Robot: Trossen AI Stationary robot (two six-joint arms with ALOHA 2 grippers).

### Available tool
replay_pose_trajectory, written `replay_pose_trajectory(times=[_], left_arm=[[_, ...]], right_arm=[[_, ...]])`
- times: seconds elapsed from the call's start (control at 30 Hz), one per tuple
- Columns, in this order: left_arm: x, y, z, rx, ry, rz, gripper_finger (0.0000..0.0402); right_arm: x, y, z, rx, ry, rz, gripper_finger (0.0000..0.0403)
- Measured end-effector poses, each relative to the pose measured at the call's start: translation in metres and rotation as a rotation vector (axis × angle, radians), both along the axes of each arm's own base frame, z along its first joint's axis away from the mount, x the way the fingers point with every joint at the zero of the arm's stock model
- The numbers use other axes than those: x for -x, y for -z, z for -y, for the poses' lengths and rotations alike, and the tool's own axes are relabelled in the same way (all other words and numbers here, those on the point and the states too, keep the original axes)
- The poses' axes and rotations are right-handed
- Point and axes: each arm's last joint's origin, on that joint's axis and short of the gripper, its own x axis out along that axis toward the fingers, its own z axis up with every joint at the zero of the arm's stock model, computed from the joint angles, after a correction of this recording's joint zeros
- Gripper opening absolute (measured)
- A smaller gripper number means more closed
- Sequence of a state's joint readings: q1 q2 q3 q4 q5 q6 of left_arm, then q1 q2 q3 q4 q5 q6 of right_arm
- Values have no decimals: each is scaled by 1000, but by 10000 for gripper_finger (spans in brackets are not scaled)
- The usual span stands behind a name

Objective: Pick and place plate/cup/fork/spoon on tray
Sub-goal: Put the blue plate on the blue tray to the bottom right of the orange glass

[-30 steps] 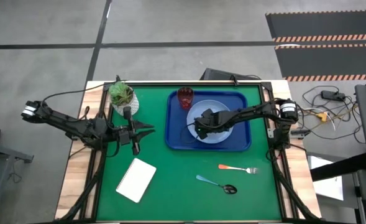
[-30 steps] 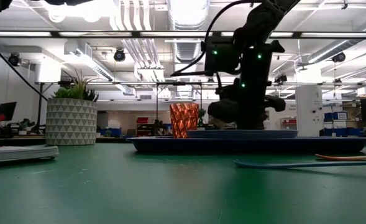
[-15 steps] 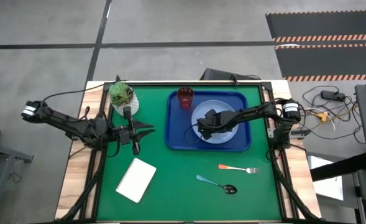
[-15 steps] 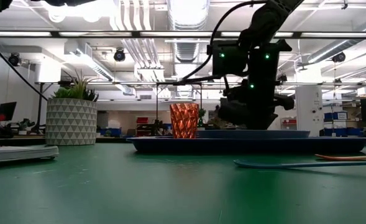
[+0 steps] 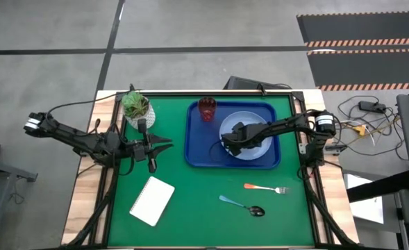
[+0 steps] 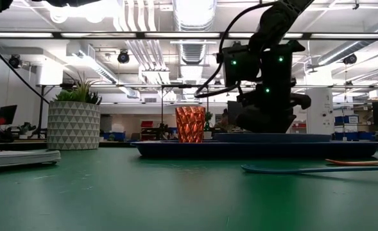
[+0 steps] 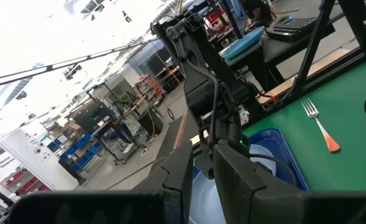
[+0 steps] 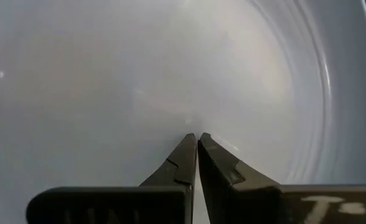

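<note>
The light-blue plate lies flat in the right half of the dark-blue tray. The dark-red cup stands upright in the tray's far left corner. My right gripper is shut, fingers pointing down onto the plate's left part; the right wrist view shows its tips on the plate's inner floor. The fork and the spoon lie on the green mat, nearer than the tray. My left gripper waits slightly open at the mat's left, touching nothing. My right gripper presses its shut fingertips down on the plate's inner floor, near where the floor curves up into the rim. The fingers come from above, slanting down from the table's right. The plate lies flat on the tray.
A white pot with a green plant stands at the mat's far left. A white notepad lies at the near left. In the low view, the spoon's handle and the fork's handle lie in front of the tray.
My right gripper has gone toward the table's right edge, staying shut and low over the tray. The plate has slid with it along the tray floor toward the tray's right side, still flat. The cup has stayed in place.
</note>
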State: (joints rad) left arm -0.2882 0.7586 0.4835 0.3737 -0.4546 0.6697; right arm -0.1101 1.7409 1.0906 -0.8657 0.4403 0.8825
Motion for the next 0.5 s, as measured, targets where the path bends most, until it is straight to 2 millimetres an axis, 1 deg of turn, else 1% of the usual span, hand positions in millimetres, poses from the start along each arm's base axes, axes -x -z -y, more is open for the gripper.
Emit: replay_pose_trajectory(times=[0.2, 0.5], left_arm=[[0, 0, 0, 0, 0, 0, 45], [0, 0, 0, 0, 0, -1, 45]], right_arm=[[3, -1, 1, 28, -3, -37, 9], [3, -1, 2, 36, 2, -38, 9]])
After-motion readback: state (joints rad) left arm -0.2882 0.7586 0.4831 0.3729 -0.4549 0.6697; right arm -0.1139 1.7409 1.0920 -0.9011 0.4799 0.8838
